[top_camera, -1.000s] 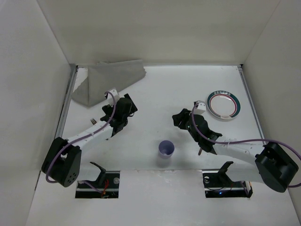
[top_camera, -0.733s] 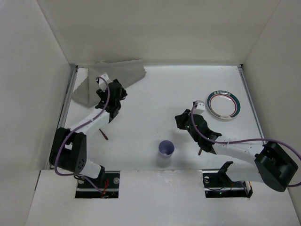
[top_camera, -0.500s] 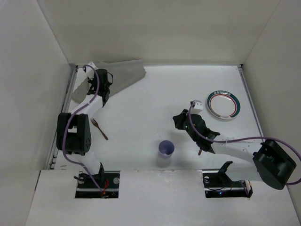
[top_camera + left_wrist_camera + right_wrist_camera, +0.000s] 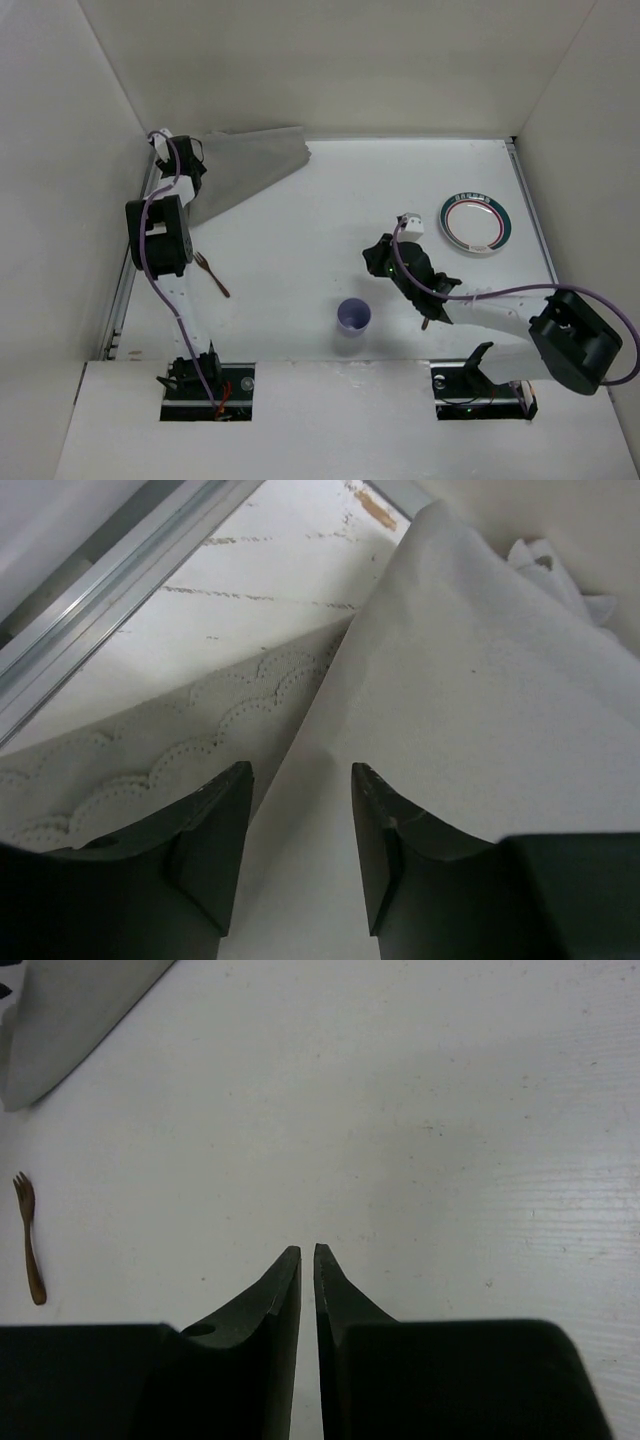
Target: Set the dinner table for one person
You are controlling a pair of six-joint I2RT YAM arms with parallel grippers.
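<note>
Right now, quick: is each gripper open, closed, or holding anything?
Left gripper: open, holding nothing, over the grey cloth.
Right gripper: closed, holding nothing, above the bare dinner table.

Robot lab test cell, not a home. Matte white dinner table (image 4: 300, 220) is boxed in by plain white panels (image 4: 330, 60), with metal rails (image 4: 133, 255) along its sides. Left arm (image 4: 160, 235) and right arm (image 4: 490, 318) are bolted at the near edge, purple cables (image 4: 505, 290) trailing, wiring showing in a cut-out (image 4: 205, 385); plate (image 4: 476, 222), cup (image 4: 353, 316) and fork (image 4: 211, 274) sit like props.
</note>
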